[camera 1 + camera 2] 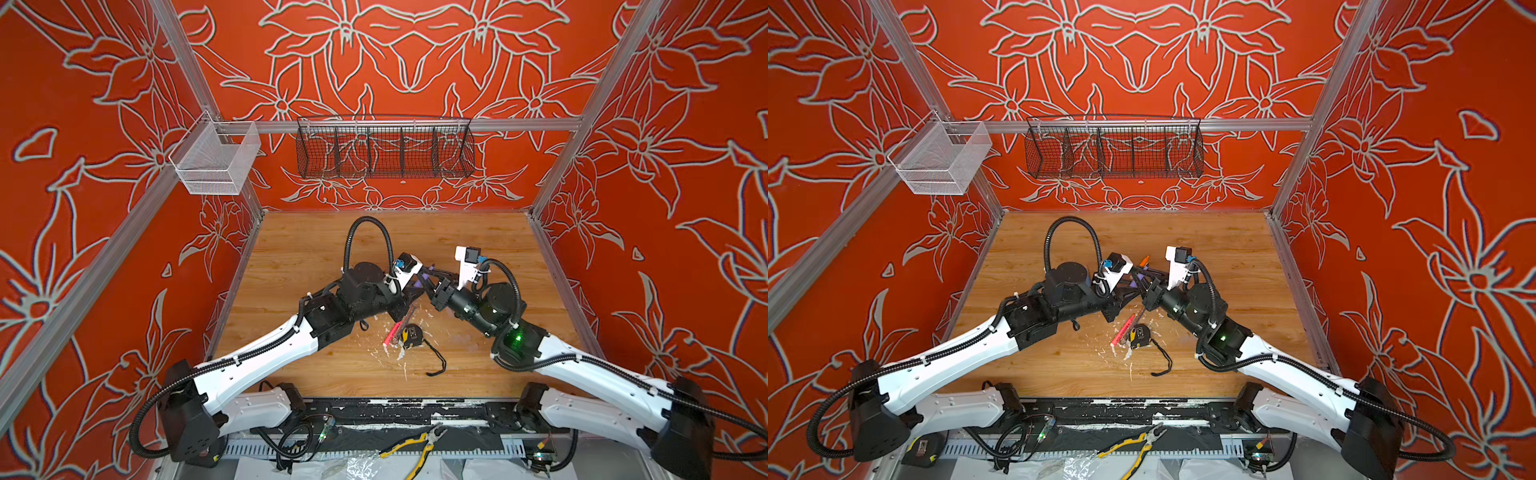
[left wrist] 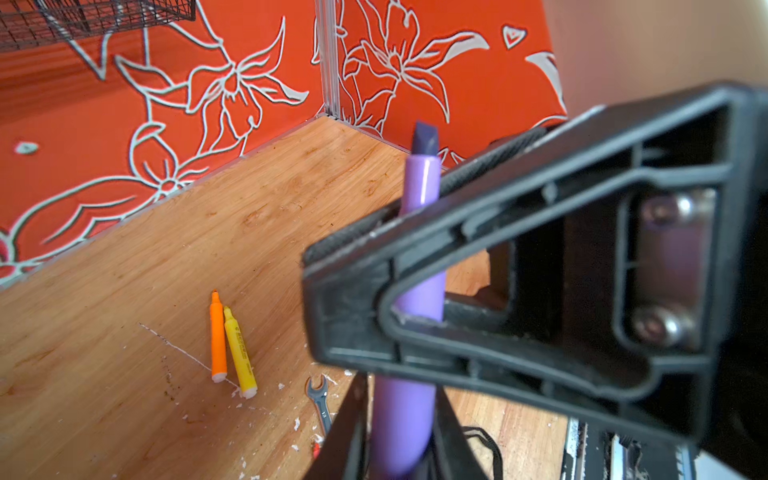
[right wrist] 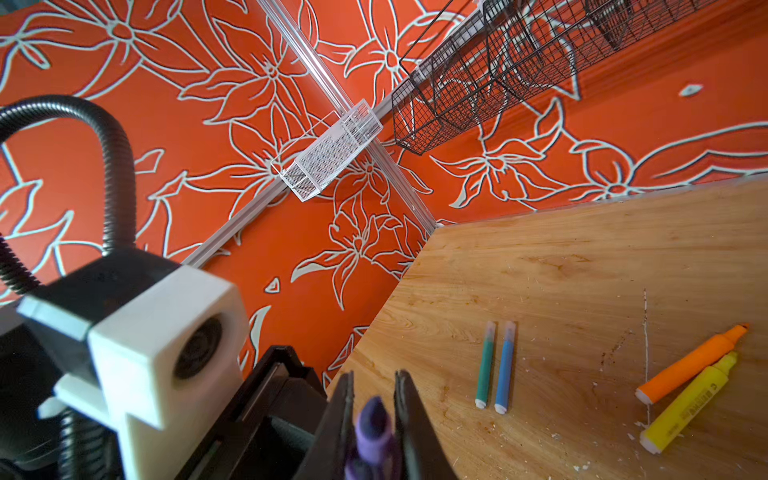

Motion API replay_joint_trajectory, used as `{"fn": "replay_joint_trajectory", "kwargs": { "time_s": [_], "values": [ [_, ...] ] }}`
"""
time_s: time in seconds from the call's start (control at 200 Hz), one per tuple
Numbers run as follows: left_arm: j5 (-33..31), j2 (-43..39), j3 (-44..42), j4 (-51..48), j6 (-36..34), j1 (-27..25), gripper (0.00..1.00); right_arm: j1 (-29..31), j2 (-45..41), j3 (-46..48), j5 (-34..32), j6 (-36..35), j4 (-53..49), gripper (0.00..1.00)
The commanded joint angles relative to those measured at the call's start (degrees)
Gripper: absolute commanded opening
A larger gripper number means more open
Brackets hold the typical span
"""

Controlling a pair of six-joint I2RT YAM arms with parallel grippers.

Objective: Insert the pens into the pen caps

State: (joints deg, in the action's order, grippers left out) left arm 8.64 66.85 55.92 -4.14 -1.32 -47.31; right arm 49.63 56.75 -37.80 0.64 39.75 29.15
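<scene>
Nearest you, the pink pen point(image 1: 393, 333) lies flat on the wooden table point(image 1: 311, 249) just beside the tape measure point(image 1: 410, 334), waiting its turn. Above mid-table the two arms meet on the purple pen point(image 2: 420, 183). Your left gripper point(image 2: 401, 415) has its fingers pressed against the lower barrel, and your right gripper point(image 3: 374, 390) is clamped across the barrel further up. I read this as a hand-over or regrasp, with capping not yet begun. The pen is held clear of the wood, its long axis running away from you toward the far wall, and its bare chisel tip point(image 2: 424, 137) leads (the white end is hidden between the left fingers). How steeply it tilts I cannot tell. For the next move, let one gripper keep the barrel steady while the other brings a clear cap and pushes it on straight along that axis. I cannot pick out a loose cap anywhere. Beyond the grippers the orange pen point(image 2: 217, 336) and yellow pen point(image 2: 240, 353) lie touching side by side, tips bare and pointing the same way. Further off, the green pen point(image 3: 484, 365) and blue pen point(image 3: 505, 365) lie parallel, each seemingly wearing a clear cap.
</scene>
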Motion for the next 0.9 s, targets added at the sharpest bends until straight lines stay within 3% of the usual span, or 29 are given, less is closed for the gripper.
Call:
{"fn": "replay_joint_trajectory", "kwargs": {
  "time_s": [0.0, 0.06, 0.135, 0.145, 0.215, 0.315, 0.525, 0.686, 0.791, 0.896],
  "values": [
    [-0.56, 0.57, 1.22, 1.36, -0.53, -0.33, 0.15, 0.47, 0.43, -0.92, 0.63, 1.12, 1.54, 0.02],
    [-0.56, 0.69, 1.16, 1.68, -0.52, -0.33, 0.09, 0.47, 0.46, -0.87, 0.31, 1.06, 1.12, 0.08],
    [-1.48, 0.65, 0.91, 2.05, -0.20, -0.33, 0.01, 0.47, 0.26, -0.92, -0.39, 0.54, -0.08, 0.24],
    [-1.73, 0.61, 0.87, 2.21, -0.16, -0.33, 0.00, 0.47, 0.10, -0.95, -0.58, 0.33, -0.60, 0.30],
    [-4.69, 0.33, 0.59, 2.57, 0.79, -0.24, 0.00, 0.48, -1.26, -1.41, -1.97, -0.90, -4.41, 0.46],
    [-9.30, -0.16, 0.60, 2.41, 3.34, 1.10, 0.00, 0.47, -4.63, -2.48, -7.60, -2.54, -14.58, 0.57],
    [-10.54, -2.44, -2.03, 2.82, 13.56, 10.79, 0.00, -0.17, -7.12, -9.55, -24.28, -0.88, -45.19, 0.58],
    [-15.57, -3.71, -2.02, 0.82, 13.99, 11.71, 0.00, -1.22, 0.08, -21.68, -26.78, 0.81, -67.55, 0.57],
    [-12.92, -4.10, -1.02, -0.23, 14.15, 11.71, 0.00, -2.40, 8.57, -28.96, -22.42, -2.91, -73.94, 0.57],
    [-11.91, -4.79, -1.52, 0.15, 14.46, 11.71, 0.00, -4.86, 18.22, -32.94, -25.84, -5.85, -77.92, 0.57]
  ]
}}
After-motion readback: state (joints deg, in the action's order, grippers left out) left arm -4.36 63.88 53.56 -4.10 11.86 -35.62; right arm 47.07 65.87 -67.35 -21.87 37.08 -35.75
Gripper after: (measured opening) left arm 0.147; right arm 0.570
